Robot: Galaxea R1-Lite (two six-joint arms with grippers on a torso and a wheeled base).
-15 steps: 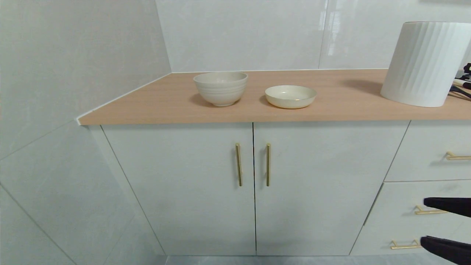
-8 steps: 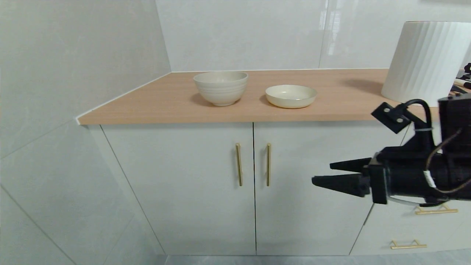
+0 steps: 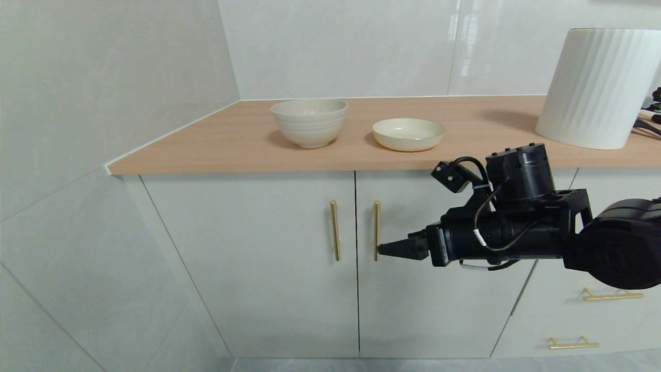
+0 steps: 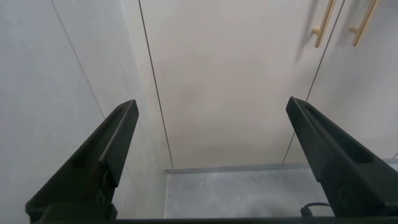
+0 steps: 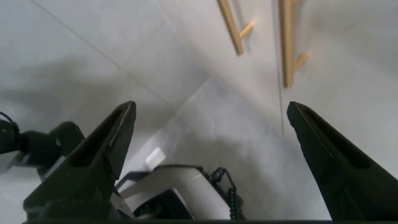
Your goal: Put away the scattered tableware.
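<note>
A ribbed cream bowl and a shallow cream dish stand side by side on the wooden counter. Below them is a white double-door cabinet with two upright gold handles. My right gripper is level with the lower end of the right door's handle, its tips right at it. In the right wrist view that gripper is open, with both gold handles ahead of it. My left gripper is open and holds nothing, held back from the cabinet, facing the left door.
A tall white ribbed container stands at the counter's right end, with dark utensils beside it. Drawers with gold pulls lie right of the doors. A tiled wall closes off the left side.
My right arm has moved out from the lower right corner and swung left across the cabinet front, bringing its open gripper to the right door's handle. Bowl and dish have not moved.
</note>
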